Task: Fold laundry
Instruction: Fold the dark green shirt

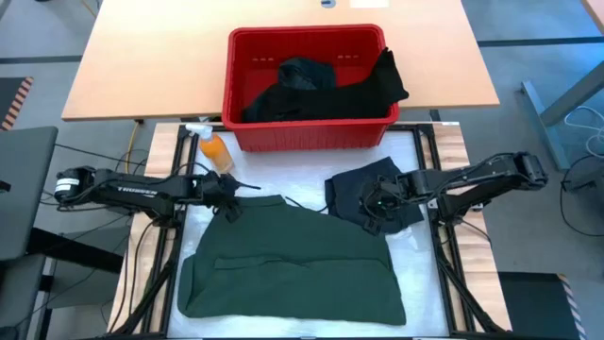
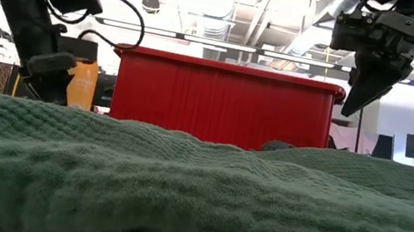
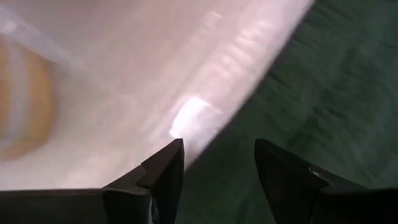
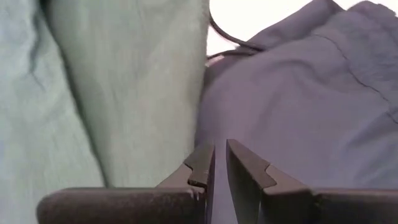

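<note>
**Green shirt flat, ready for its next fold**

The green shirt (image 1: 293, 260) lies spread on the table (image 1: 415, 151) in front of the red basket (image 1: 307, 132), which holds more dark laundry (image 1: 321, 90). My left gripper (image 1: 229, 203) hovers at the shirt's far left corner, fingers parted and empty. My right gripper (image 1: 377, 206) hangs over the black garment (image 1: 373, 184) beside the shirt, fingers nearly together, gripping nothing. I judge I should pinch both far corners evenly, lift low, and fold toward the near hem without dragging.

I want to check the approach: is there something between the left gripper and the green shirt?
Nothing visible: the left gripper, fingers apart and empty, sits at the green shirt's upper left corner, above its edge on the white table cover.
</note>
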`<state>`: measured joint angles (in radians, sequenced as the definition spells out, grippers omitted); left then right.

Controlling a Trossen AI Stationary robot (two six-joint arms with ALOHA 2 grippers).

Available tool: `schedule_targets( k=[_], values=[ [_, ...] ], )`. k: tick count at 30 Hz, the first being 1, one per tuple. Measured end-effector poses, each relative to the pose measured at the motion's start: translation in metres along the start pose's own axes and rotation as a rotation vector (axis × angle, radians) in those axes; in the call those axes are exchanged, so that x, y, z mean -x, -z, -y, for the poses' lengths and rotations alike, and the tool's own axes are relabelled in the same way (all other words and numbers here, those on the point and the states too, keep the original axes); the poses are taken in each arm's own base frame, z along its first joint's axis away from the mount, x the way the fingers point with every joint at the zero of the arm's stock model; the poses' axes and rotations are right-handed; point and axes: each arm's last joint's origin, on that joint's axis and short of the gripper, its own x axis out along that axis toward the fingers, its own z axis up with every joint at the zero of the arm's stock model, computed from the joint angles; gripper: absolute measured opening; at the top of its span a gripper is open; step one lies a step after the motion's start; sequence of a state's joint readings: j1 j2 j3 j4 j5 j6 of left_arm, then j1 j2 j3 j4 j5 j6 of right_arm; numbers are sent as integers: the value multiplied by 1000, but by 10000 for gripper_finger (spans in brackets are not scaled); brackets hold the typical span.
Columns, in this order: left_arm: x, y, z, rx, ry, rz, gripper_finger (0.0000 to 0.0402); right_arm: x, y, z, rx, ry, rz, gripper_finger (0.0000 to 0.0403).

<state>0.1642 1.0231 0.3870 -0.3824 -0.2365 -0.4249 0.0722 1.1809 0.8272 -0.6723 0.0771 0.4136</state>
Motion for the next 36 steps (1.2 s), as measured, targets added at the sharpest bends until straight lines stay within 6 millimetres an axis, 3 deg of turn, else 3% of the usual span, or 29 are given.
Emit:
schedule_targets(
  k=[5, 12, 15, 18, 21, 28, 36],
  values=[
    [-9, 2, 0, -20, 49, -86, 186, -8, -10, 4, -19, -116, 6, 69],
    [-30, 4, 4, -28, 22, -144, 181, -43, -22, 2, 56, -135, 6, 90],
    [-35, 3, 6, -28, 18, -148, 151, -60, -31, 1, 105, -150, 63, 114],
    [-35, 4, 7, -29, 40, -158, 86, -79, -42, 5, 120, -149, 126, 138],
    [-33, 5, 8, -33, 86, -173, 17, -99, -49, 11, 127, -141, 169, 157],
    [-13, 10, 14, -78, 156, -215, 3, -128, -60, 15, 188, -122, 108, 179],
    [26, 0, 16, -99, 158, -75, 1, -144, -56, 18, 233, -117, -62, 183]
  ],
)
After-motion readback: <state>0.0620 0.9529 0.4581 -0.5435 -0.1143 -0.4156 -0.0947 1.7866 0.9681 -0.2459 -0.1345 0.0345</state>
